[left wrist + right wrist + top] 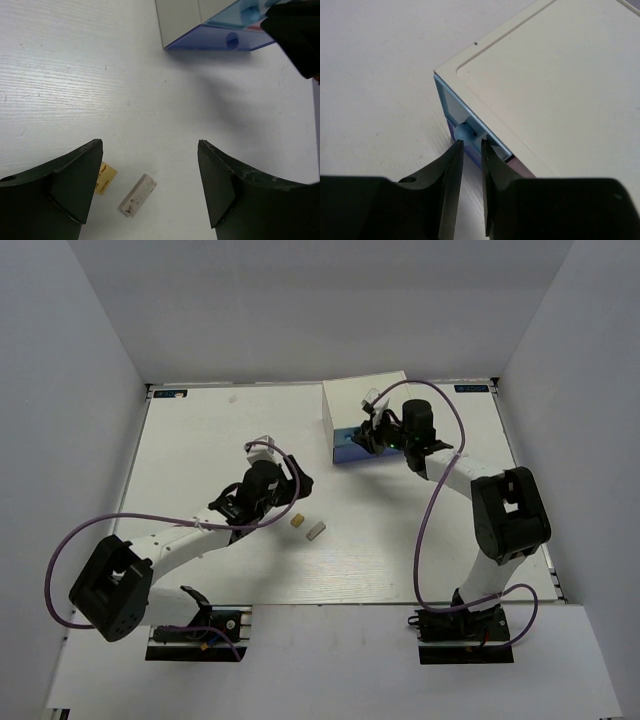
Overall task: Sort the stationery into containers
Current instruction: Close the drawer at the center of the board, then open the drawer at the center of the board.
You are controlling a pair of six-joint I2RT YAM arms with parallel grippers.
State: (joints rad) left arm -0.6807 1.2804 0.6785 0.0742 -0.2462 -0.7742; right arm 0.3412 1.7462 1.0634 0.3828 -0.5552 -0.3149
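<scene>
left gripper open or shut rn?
Open. In the left wrist view, the left gripper has its fingers wide apart with nothing clamped; the grey eraser lies loose on the table.

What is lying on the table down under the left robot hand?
A tan eraser and a grey eraser lie on the white table, just ahead of the open left hand. One finger covers part of the tan eraser.
</scene>
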